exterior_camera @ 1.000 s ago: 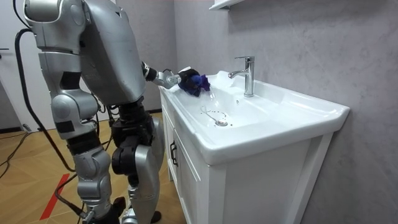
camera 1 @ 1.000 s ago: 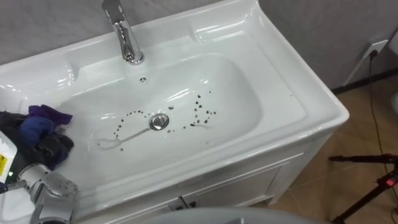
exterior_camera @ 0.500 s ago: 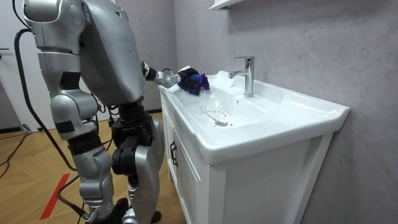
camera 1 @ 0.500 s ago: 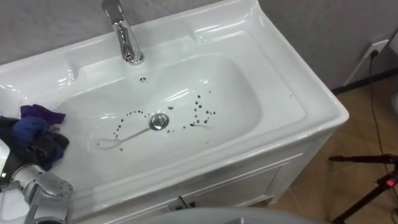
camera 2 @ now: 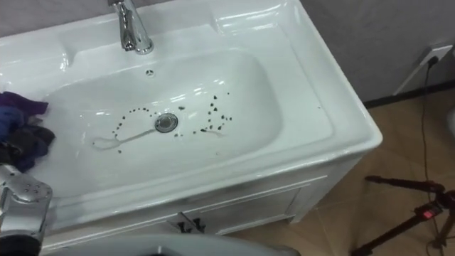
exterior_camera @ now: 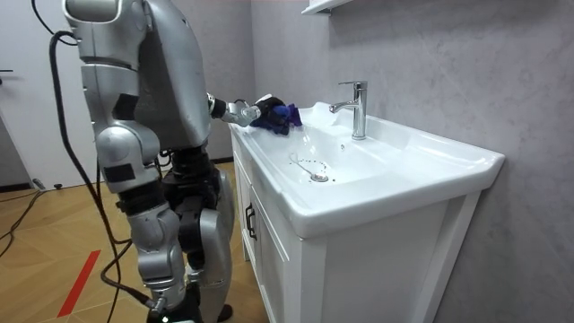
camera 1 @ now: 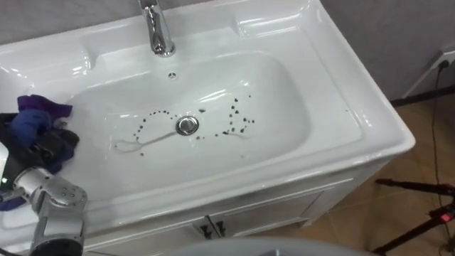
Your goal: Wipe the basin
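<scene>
The white basin (camera 1: pixel 334 85) has dark specks (camera 1: pixel 238 121) scattered round its drain (camera 1: pixel 187 126), and a thin wet streak curls left of the drain. The chrome tap (camera 1: pixel 160 32) stands at the back rim. A blue and purple cloth (camera 1: pixel 32 121) is bunched on the basin's left edge. My left hand (camera 1: pixel 50 153) is shut on the cloth, dark fingers curled into it. In the room view I stand at the basin's front corner, and the cloth (exterior_camera: pixel 280 117) is held at the far end of the rim by my left hand (exterior_camera: pixel 247 112).
A white cabinet with door handles (camera 1: pixel 211 229) sits under the basin. On the wooden floor to the right are a black tripod's legs (camera 1: pixel 419 188) and a cable running up to a wall socket (camera 1: pixel 448 60). A shelf (exterior_camera: pixel 323 7) hangs above.
My left hand drew the cloth a little left, toward the basin's rim. My upper body shifted in the room view, and the eye view moved with it.
</scene>
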Controlling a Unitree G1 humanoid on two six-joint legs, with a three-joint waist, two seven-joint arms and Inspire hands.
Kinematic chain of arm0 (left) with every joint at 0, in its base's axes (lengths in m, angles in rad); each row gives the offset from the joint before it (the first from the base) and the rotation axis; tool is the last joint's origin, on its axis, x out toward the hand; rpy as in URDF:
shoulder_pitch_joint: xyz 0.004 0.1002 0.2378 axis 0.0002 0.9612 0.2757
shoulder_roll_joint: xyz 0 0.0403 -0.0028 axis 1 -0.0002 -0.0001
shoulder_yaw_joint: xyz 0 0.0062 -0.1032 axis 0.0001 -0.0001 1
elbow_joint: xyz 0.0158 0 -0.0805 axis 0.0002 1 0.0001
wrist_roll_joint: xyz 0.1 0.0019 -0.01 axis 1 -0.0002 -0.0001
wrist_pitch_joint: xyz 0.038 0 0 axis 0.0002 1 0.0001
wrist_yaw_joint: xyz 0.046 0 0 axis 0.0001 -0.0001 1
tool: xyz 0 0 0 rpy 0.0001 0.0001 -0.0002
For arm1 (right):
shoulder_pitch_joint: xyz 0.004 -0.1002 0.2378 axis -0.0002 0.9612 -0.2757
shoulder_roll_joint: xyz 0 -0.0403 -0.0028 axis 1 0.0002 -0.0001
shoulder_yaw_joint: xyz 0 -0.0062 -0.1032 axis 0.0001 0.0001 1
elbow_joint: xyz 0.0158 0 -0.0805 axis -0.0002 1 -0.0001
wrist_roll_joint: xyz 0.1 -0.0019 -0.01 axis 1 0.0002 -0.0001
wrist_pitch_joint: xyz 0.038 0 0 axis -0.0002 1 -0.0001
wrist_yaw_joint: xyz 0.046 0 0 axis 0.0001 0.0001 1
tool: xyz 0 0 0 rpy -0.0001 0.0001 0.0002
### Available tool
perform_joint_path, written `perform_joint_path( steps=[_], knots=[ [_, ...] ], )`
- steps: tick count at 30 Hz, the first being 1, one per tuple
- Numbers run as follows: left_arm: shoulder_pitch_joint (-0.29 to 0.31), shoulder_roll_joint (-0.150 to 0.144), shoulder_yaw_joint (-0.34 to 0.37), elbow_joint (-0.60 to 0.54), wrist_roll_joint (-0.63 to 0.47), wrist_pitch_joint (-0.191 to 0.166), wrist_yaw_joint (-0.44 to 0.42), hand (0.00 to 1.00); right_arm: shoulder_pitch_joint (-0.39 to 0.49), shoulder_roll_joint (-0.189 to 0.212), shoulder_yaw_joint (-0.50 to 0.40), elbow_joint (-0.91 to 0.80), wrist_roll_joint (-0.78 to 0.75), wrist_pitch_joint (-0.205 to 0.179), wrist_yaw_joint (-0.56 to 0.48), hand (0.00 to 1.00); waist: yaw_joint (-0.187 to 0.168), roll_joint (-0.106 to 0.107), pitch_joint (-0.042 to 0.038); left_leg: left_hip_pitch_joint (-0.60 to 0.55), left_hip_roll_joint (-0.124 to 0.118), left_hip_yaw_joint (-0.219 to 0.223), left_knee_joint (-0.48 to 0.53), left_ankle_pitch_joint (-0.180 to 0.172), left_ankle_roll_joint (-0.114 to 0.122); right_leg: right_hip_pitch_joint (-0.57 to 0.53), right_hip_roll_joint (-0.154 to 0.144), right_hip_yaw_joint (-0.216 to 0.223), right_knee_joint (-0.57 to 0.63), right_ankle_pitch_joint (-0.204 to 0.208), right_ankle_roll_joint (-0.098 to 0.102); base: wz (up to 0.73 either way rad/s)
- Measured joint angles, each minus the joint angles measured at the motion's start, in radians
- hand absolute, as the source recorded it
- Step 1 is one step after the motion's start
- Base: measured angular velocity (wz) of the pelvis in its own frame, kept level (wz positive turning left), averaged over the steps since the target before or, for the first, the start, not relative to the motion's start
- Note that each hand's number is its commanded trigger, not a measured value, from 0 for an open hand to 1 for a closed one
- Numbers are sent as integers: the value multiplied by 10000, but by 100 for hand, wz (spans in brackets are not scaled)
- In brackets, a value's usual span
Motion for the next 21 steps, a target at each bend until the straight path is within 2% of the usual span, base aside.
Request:
perform_joint_path(
  steps=[3, 5, 7, 10, 13, 17, 21],
  knots=[
    [38, -191, -2, -413, -4, 24, 21, 100, 19, 20, 13, 107, -13, -146, -154, 0, -16, 57, 111, -17, -8, -141, 12, 0, 0, -7, 1, -37, -14, 5, -3, 10],
    [77, -312, -42, -809, -31, 52, 16, 100, 23, 29, 47, 188, -15, -172, -179, 0, -13, 82, 115, -31, -11, -149, 18, 0, 0, -8, -5, -41, -14, 5, -3, 4],
    [283, -330, -328, -1747, -105, 64, 15, 100, 25, 37, 55, 189, -26, -202, -142, 0, -28, 127, 119, -27, -12, -147, 14, 0, 0, 7, -9, -15, -9, 5, -3, -2],
    [364, -334, -503, -2411, -98, -74, 6, 100, 7, 56, 56, 215, -51, -338, -52, 0, -145, 160, 109, 24, -17, -143, -2, 0, 0, 55, -12, -3, -4, 5, -3, -6],
    [359, -334, -605, -2829, -76, -145, 1, 100, 35, 68, 94, 220, -37, -572, 14, 0, -192, 150, 117, 20, -19, -126, -19, 0, 0, 82, -9, 51, -6, 5, -3, -6],
    [357, -332, -823, -2926, -19, -236, -4, 100, 52, 80, 212, 242, -20, -603, 13, 0, -200, 153, 118, -1, -28, -102, -17, 0, 0, 60, -14, 62, -13, 6, -2, -1],
    [357, -332, -990, -3067, 577, -238, -18, 100, 31, 104, 213, 233, -20, -738, 10, 0, -188, 171, 117, -50, -26, -46, -15, 0, 0, 17, -17, 53, -15, 7, 0, 0]
  ],
)
